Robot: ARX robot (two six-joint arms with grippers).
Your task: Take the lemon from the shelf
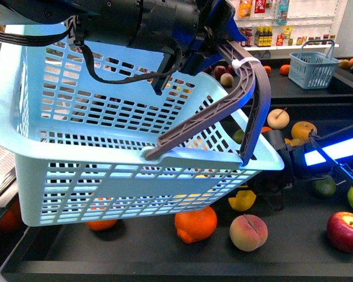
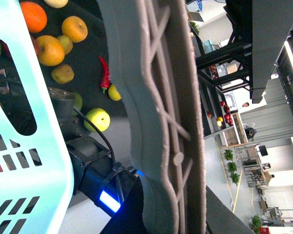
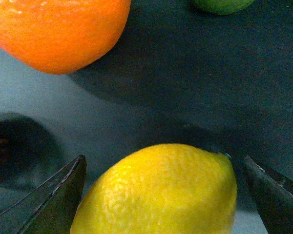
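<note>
At the lower right of the front view, just under the low corner of the pale blue basket (image 1: 106, 147), the lemon (image 1: 242, 200) is lying on the black deck of the shelf (image 1: 135, 252). An orange (image 1: 195, 224) and a peach (image 1: 248, 232) are sitting near it towards the bottom edge. The right arm (image 1: 335, 150), its blue strip glowing, is reaching in from the right edge towards that spot.

In the right wrist view the right gripper (image 3: 163, 161) is straddling the fruit. Its two dark fingers (image 3: 53, 200) are standing apart, one on each side of the lemon's yellow body, with a sliver of deck showing between each finger and the skin, so nothing is being squeezed yet. It looks to me like the lining-up before the close. The orange is sitting close to one side of the lemon, which is probably why the fingers are coming at its flanks rather than across that side.

Filling the upper left and middle of the front view, the basket is hanging tilted in the air. Its grey handle (image 1: 253, 100) is running up into the left gripper (image 1: 219, 35). I am guessing it is being kept there, mouth up and close by, as a place for the lemon to go. I cannot tell how the left jaws are set on the handle, as they are hidden.
</note>
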